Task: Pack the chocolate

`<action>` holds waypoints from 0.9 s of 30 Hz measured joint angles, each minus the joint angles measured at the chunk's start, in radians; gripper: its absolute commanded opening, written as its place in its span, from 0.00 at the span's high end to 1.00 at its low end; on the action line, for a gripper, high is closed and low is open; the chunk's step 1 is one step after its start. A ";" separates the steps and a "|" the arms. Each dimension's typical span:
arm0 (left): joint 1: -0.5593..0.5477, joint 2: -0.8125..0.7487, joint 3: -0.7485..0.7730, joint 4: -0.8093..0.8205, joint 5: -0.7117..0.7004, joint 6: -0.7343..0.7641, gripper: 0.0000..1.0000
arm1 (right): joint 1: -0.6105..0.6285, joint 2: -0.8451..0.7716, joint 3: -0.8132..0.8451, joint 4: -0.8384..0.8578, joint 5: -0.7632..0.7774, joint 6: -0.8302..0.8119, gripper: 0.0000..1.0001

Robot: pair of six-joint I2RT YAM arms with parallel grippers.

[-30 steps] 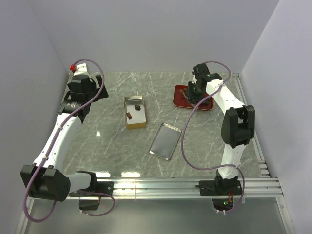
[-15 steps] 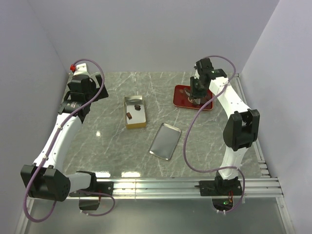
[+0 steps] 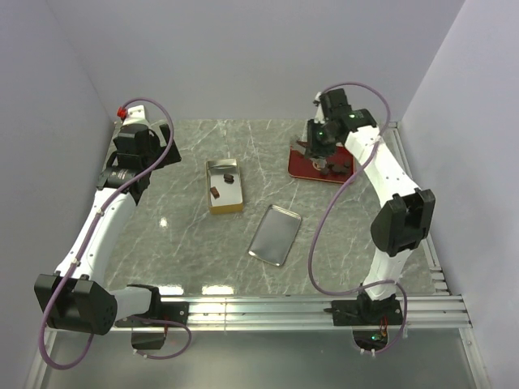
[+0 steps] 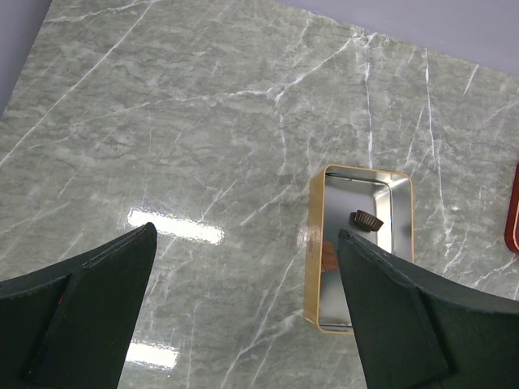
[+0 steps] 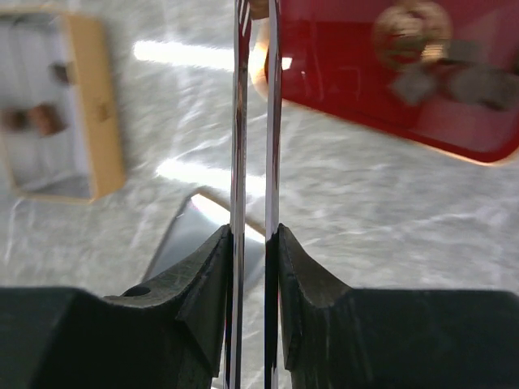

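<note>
The gold tin (image 3: pixel 225 208) lies left of centre with two chocolate pieces (image 3: pixel 229 177) inside. The left wrist view shows a dark cup-shaped chocolate (image 4: pixel 366 219) in the tin (image 4: pixel 315 243). A reddish piece (image 4: pixel 328 255) sits partly behind my finger. More chocolate lumps (image 3: pixel 321 164) lie on the red tray (image 3: pixel 302 168). My right gripper (image 3: pixel 304 146) hangs over the tray's left edge. Its thin metal blades (image 5: pixel 255 49) stand close together, with a small brown lump pinched at their tips (image 5: pixel 259 8). My left gripper (image 4: pixel 246 233) stands wide open above bare marble, left of the tin.
A silver lid (image 3: pixel 276 235) lies flat in front of the tray, also seen blurred in the right wrist view (image 5: pixel 190 235). Walls close in the table on three sides. A metal rail (image 3: pixel 324 308) runs along the near edge.
My right gripper has lifted from the red tray and swung a little left towards its edge, its blades drawing closer together. The left arm has not moved.
</note>
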 measured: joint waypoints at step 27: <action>0.000 -0.024 -0.021 -0.001 0.000 0.000 0.01 | 0.392 0.091 0.149 -0.021 -0.145 0.081 0.63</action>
